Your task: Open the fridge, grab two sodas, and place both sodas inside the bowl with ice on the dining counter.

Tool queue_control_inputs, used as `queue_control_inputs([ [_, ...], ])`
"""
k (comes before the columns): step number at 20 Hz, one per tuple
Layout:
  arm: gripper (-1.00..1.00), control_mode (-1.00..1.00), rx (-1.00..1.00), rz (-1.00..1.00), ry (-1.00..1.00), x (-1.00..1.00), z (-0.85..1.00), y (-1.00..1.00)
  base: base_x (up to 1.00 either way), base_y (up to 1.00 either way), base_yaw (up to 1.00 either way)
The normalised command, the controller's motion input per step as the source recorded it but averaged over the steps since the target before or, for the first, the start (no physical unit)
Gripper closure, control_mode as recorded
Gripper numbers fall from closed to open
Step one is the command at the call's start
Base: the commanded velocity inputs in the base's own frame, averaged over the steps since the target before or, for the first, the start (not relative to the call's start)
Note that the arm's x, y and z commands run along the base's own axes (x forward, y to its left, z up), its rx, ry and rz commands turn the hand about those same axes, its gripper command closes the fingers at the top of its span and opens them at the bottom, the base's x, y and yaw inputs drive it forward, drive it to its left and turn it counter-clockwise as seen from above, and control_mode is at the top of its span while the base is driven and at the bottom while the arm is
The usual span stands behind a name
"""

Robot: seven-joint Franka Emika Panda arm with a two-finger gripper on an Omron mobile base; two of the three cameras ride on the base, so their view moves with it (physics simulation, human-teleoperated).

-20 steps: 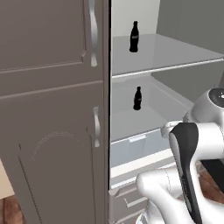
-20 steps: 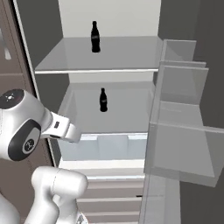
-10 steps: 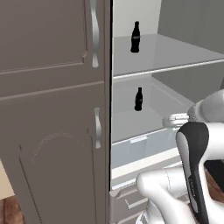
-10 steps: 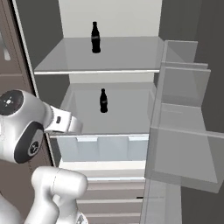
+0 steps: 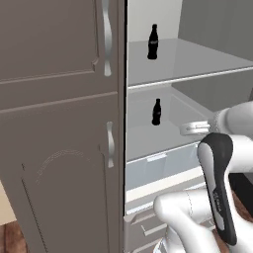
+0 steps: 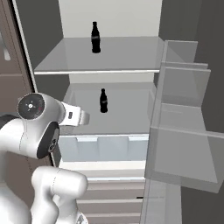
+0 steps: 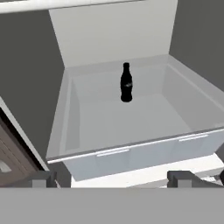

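Note:
The fridge (image 6: 131,54) stands open, its white shelves bare but for the two sodas. One black soda (image 5: 153,42) (image 6: 95,37) is upright on the upper shelf. The other soda (image 5: 156,111) (image 6: 103,100) (image 7: 126,82) stands near the middle of the shelf below. My gripper (image 5: 190,128) (image 6: 85,118) (image 7: 113,180) hovers in front of that lower shelf, pointing in at the bottle and well short of it. It is open, and both fingertips (image 7: 43,179) are wide apart with nothing between them. The bowl and the dining counter are out of view.
The open fridge door (image 6: 183,131) with clear bins juts out on the right. A brown-grey panelled cabinet (image 5: 59,123) stands close on the left. Translucent drawers (image 6: 105,146) sit under the lower shelf.
My hand has risen a little and reached further toward the lower shelf. The bottles have not moved and the jaws stay wide.

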Motion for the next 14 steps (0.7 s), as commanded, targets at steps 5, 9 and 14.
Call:
queue_control_inputs([
  [5,-1.00,-1.00,0.00,0.01,-0.10,0.66,-0.40,0.10,0.00,0.00,0.00],
  [9,-1.00,-1.00,0.00,0.00,-0.09,0.61,-0.34,0.00,0.00,0.00,0.00],
  [14,-1.00,-1.00,0.00,0.00,-0.07,0.59,-0.25,0.00,0.00,0.00,0.00],
])
